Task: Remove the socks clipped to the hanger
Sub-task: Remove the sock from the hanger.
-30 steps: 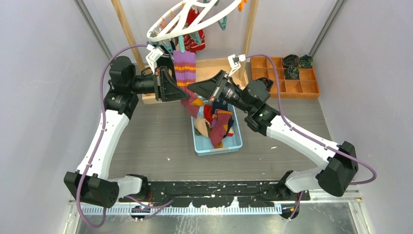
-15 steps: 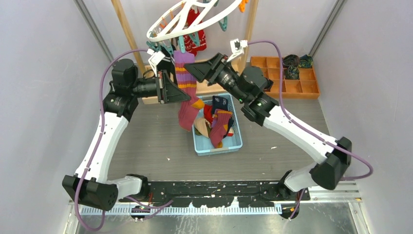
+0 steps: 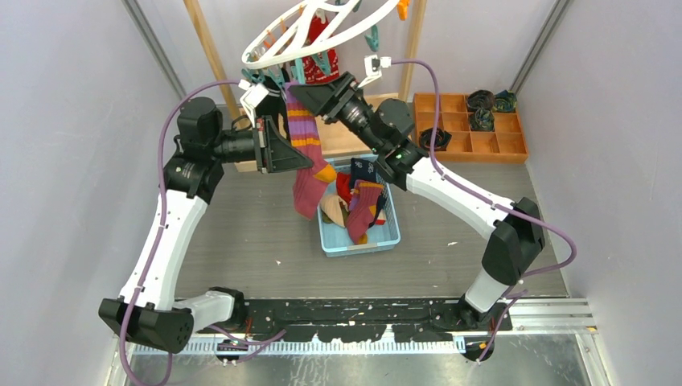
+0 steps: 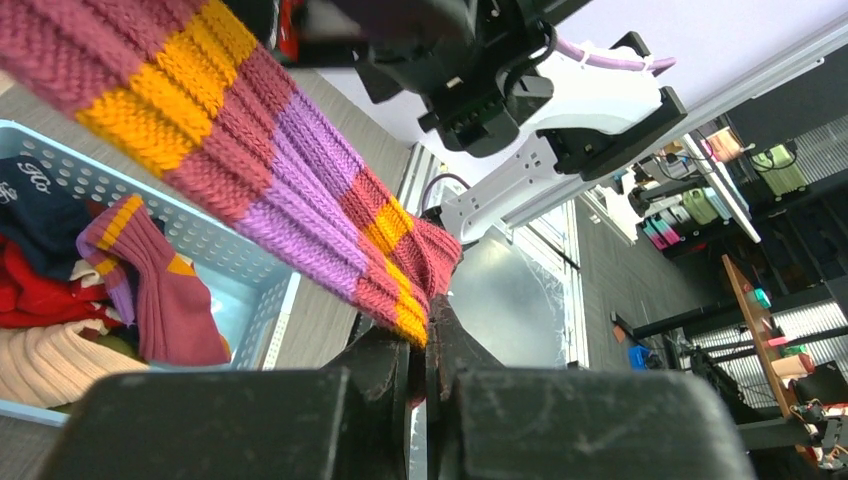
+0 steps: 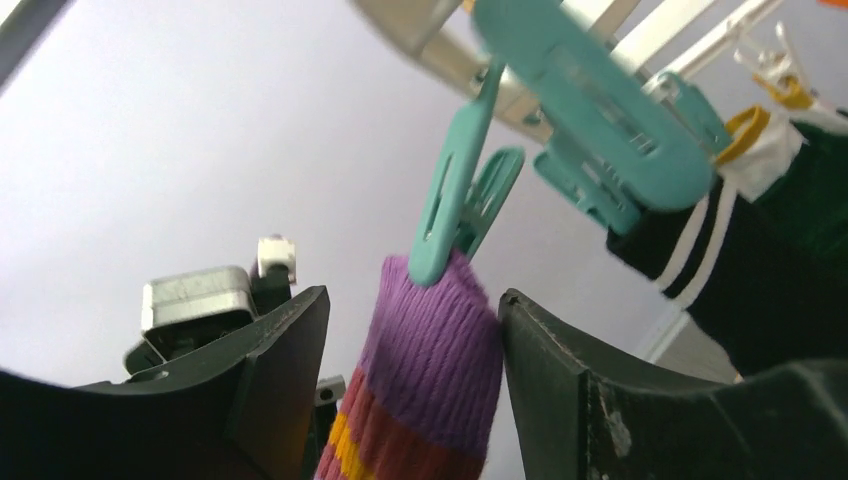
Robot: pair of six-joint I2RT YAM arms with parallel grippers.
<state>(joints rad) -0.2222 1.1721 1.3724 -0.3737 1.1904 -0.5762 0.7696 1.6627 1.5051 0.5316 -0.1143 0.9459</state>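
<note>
The striped sock is hanging by its purple cuff from a teal clip on the white hanger. The left gripper is clamping the sock's edge lower down. The right gripper is gaping wide, a finger on either side of the cuff, just under the clip. Other socks are lying in the blue basket below.

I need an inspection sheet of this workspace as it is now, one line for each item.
Surface: grey table, a few white specks.
Job's things: striped sock hanging from a teal clip on the white hanger; red sock clipped behind; more socks in the blue basket.
Clutter: wooden tray holding rolled dark socks.
Grippers: left gripper shut on the striped sock's edge; right gripper open, fingers either side of its cuff.
Cables: purple cables loop along both arms.
Surroundings: plain grey walls, wooden rack posts.
</note>
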